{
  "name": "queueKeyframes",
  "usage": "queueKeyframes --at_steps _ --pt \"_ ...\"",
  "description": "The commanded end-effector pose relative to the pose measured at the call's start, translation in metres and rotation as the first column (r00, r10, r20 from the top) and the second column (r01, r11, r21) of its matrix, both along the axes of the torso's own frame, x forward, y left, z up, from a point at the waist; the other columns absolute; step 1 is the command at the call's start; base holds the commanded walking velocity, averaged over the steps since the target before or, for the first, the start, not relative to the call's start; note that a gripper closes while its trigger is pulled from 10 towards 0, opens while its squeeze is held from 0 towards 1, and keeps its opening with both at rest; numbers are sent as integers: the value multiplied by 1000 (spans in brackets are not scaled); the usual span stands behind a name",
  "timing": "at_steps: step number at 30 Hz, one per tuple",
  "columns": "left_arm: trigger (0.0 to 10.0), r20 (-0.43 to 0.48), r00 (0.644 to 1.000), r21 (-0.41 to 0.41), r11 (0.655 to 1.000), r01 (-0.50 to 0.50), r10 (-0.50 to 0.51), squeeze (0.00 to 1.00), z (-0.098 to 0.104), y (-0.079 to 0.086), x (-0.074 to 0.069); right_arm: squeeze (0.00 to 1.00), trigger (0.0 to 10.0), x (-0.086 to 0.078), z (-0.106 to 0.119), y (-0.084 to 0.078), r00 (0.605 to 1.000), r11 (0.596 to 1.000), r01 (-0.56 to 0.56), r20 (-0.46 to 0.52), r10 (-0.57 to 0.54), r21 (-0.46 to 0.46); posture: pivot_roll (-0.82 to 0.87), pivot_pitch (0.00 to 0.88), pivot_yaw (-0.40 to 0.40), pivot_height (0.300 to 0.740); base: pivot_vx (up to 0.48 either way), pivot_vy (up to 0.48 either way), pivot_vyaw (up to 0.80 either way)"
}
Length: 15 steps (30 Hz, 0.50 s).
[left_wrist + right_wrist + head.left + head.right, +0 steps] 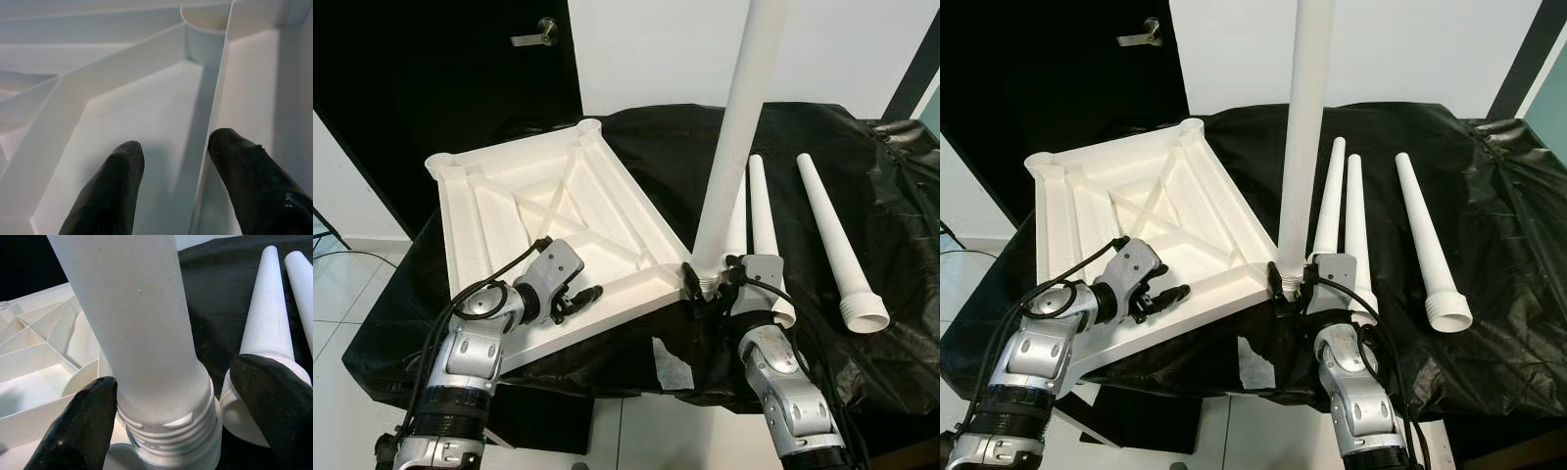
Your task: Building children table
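The white tabletop (509, 196) lies upside down and tilted on the black-covered table (862, 372), its ribs facing up. One white leg (739, 147) stands upright in its near right corner socket. My right gripper (707, 282) is open around that leg's threaded base (166, 426). One finger (78, 426) touches the base and the other finger (274, 401) stands off it. My left gripper (582, 299) is open over the tabletop's near edge, its fingers (112, 191) either side of a rib (210, 122). Three loose legs (1355, 215) lie on the cloth to the right.
A black door with a metal handle (536, 34) stands behind the table on the left. A torn white scrap (674, 362) lies on the cloth at the front edge. A thin cable (352, 257) runs over the tiled floor (342, 313) to the left.
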<state>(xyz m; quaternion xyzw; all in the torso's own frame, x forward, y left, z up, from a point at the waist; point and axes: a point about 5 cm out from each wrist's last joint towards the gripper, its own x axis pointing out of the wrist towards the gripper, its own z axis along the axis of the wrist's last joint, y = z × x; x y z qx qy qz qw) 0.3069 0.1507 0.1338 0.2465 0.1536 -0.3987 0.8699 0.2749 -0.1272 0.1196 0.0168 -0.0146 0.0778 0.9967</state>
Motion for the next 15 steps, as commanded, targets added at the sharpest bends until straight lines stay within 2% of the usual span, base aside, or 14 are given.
queueKeyframes --at_steps 1,3,4,6,7,8,9,15 --pt "10000 109 971 53 975 -218 211 0 1 9 11 0 10000 1 0 -2 1000 1000 13 -12 -13 6 -33 0 53 740 0 0 0" --pt "10000 95 972 67 973 -221 214 0 0 7 13 0 10000 3 1 -1 1000 1000 16 -7 -16 3 -37 0 54 740 0 0 0" --pt "6392 80 971 73 971 -230 224 0 -1 6 15 0 10000 4 3 -1 1000 1000 17 -3 -17 3 -39 0 56 740 0 0 0" --pt "6392 80 971 73 971 -230 224 0 -1 6 15 0 10000 4 3 -1 1000 1000 17 -3 -17 3 -39 0 56 740 0 0 0" --pt "7020 71 970 76 969 -236 231 0 -1 5 16 0 10000 5 4 -1 1000 1000 18 0 -18 3 -39 0 56 740 0 0 0" --pt "7020 71 970 76 969 -236 231 0 -1 5 16 0 10000 5 4 -1 1000 1000 18 0 -18 3 -39 0 56 740 0 0 0" --pt "0 59 966 75 963 -258 254 0 -3 6 17 0 10000 6 5 -1 1000 1000 22 3 -22 6 -40 0 57 740 0 0 0" --pt "0 43 958 80 955 -287 284 0 -6 8 20 0 10000 8 8 0 1000 1000 28 9 -28 14 -44 0 59 740 0 0 0"
